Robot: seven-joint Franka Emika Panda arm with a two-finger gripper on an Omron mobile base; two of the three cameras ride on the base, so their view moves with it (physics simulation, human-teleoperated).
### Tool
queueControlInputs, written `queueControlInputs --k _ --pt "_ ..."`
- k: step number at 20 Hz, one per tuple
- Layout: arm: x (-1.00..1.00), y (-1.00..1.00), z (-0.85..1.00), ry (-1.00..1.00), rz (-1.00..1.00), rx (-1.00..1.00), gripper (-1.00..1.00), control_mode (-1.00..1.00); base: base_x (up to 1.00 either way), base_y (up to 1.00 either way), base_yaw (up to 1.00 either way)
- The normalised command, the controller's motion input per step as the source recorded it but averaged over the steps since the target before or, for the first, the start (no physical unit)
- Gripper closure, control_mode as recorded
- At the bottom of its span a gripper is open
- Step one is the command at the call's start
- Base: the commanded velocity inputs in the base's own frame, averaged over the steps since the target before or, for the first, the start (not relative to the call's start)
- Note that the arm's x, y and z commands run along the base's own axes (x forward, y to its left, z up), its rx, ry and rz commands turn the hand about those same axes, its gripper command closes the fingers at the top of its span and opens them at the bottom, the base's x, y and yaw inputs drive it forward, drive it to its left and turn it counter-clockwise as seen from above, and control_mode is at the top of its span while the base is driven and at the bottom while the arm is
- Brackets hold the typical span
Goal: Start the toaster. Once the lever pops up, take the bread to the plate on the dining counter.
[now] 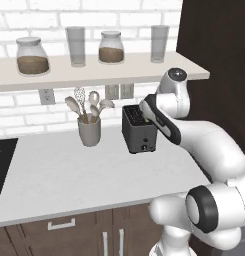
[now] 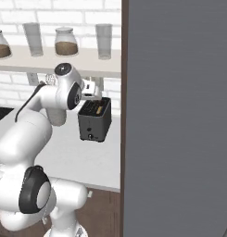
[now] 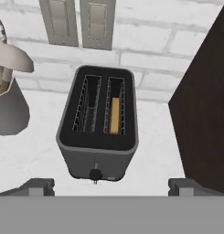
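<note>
- Dark grey-black toaster [image 3: 98,130] sits on the pale surface [image 1: 69,175] straight ahead of the fingers [image 3: 111,187], roughly centred between the two tips in the hand view.
- Fingers spread wide apart, nothing between them; the two tips flank the toaster's front lower corners, well clear of its body.
- Bread [image 3: 114,115]: tan slice sunk in the toaster's right slot as the hand view shows it, only its top edge visible. Left slot shows bare wire guides.
- Small knob [image 3: 95,174] low on the toaster's front face, just beyond the fingers and slightly left of their midline. No contact with it.
- Grey utensil crock [image 1: 89,130] with spoons and a whisk stands on the surface to the left of the fingers, apart from the toaster.
- Two wall switches [image 3: 79,23] on the white brick beyond the toaster, past the fingers.
- Dark wood panel [image 3: 205,109] rises right of the fingers, close beside the toaster's right side.
- Left base view: the hand hangs above the toaster's front, its wrist covering part of the top.
- Shelf [image 1: 94,72] above carries two jars with brown contents and two glasses.
</note>
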Motion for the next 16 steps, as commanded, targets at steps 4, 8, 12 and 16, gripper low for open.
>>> queueControlInputs --k 4,8,12,16 --pt "0.00 0.00 -0.29 -0.02 0.00 0.03 -1.00 -1.00 0.00 0.00 0.00" --pt "0.00 0.00 -0.29 -0.07 -0.01 0.03 -1.00 -1.00 0.00 0.00 0.00" --pt "0.00 0.00 -0.09 -0.01 -0.01 0.00 -1.00 -1.00 0.00 0.00 0.00" --pt "0.00 0.00 0.00 0.00 0.00 0.00 -1.00 -1.00 0.00 0.00 0.00"
